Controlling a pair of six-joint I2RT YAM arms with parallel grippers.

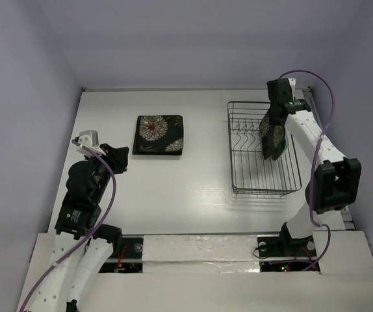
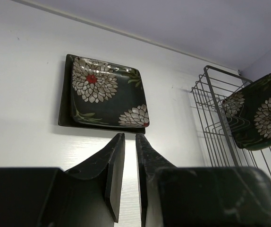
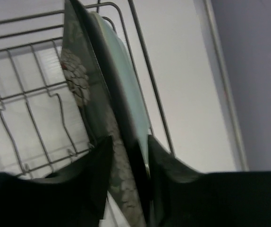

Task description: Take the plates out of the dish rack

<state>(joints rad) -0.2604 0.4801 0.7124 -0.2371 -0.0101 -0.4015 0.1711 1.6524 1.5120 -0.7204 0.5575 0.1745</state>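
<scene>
The dish rack (image 1: 255,185) stands at the right. Over it my right gripper (image 1: 274,127) is shut on a black plate with white flowers (image 1: 272,138), which is held on edge and tilted. In the right wrist view its fingers (image 3: 129,139) clamp that plate (image 3: 79,75). Another black flowered plate (image 1: 159,132) lies flat at table centre on a dark square plate (image 2: 64,94), of which only the rim shows. My left gripper (image 1: 123,158) (image 2: 130,136) hovers near that stack, barely open, holding nothing.
The rack's upright prongs (image 3: 27,109) are bare on the near side. A white wall runs along the table's back edge (image 1: 193,89). The right arm's purple cable (image 1: 316,84) loops above the rack.
</scene>
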